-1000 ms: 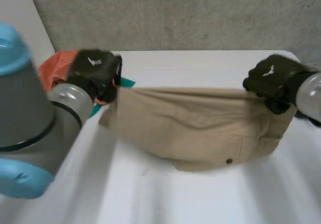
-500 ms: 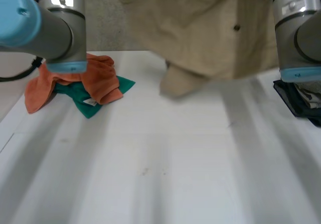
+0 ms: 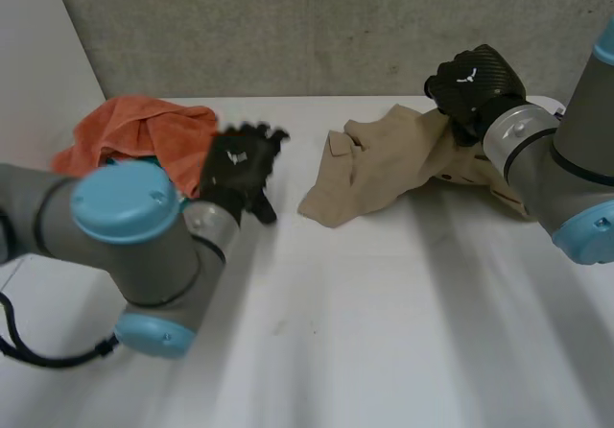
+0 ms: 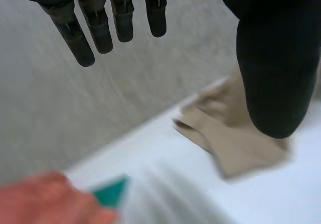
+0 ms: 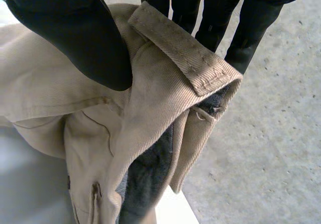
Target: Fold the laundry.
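Note:
A tan pair of trousers (image 3: pixel 384 159) lies crumpled at the back of the white table (image 3: pixel 384 303), right of the middle. Its right end is lifted by my right hand (image 3: pixel 475 83), which is shut on it. In the right wrist view the thumb (image 5: pixel 75 33) and fingers (image 5: pixel 215 13) pinch the waistband (image 5: pixel 170 68). My left hand (image 3: pixel 238 167) hovers open to the left of the trousers, apart from them. In the left wrist view its straight fingers (image 4: pixel 100 23) and thumb (image 4: pixel 276 58) hold nothing, and the trousers (image 4: pixel 225 138) lie beyond them.
An orange cloth (image 3: pixel 144 130) is heaped at the back left, just behind my left hand, with a green cloth (image 4: pixel 110 194) beside it. A grey concrete wall (image 3: pixel 336 25) runs along the table's far edge.
The trousers were stretched between both hands and swung up high. My left hand has let go and opened, and the trousers have dropped to the table, still held by my right hand.

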